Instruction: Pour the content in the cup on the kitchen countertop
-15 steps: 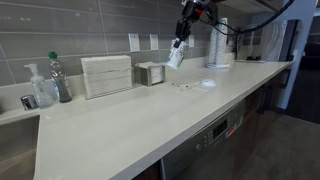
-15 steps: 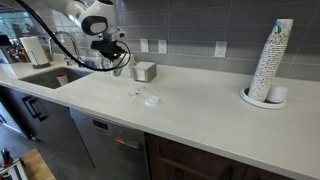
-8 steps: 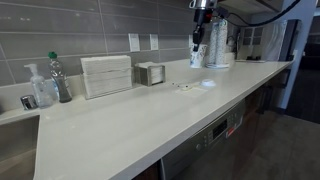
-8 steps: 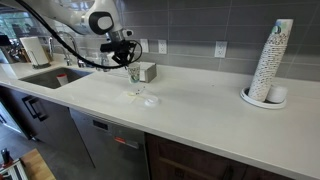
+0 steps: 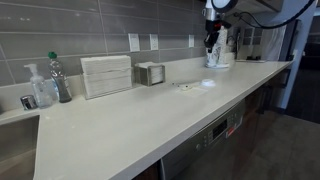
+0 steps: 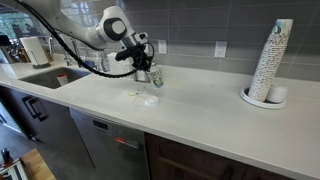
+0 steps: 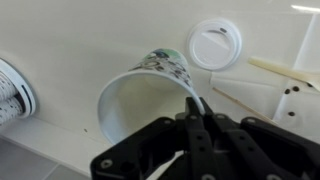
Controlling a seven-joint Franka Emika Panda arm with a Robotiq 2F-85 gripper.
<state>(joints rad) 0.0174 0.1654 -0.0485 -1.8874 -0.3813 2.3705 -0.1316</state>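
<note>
Cup (image 7: 150, 95) tipped, mouth toward your wrist camera; your fingers (image 7: 197, 125) pinch its rim; white lid (image 7: 214, 42) at 1 o'clock.

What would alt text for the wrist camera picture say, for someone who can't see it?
Black fingers pinch the rim of a tipped paper cup, its white inside facing the camera and looking empty. Beyond, on the pale countertop, lies a round white lid.

1. Grey horizontal tiles cover the wall (image 5: 60, 25), with white outlets (image 5: 134, 42) set into it.
2. Below, a steel dishwasher (image 6: 115, 148) sits between dark cabinets (image 6: 210, 165).
3. A sink (image 6: 45, 76) lies at one end.
</note>
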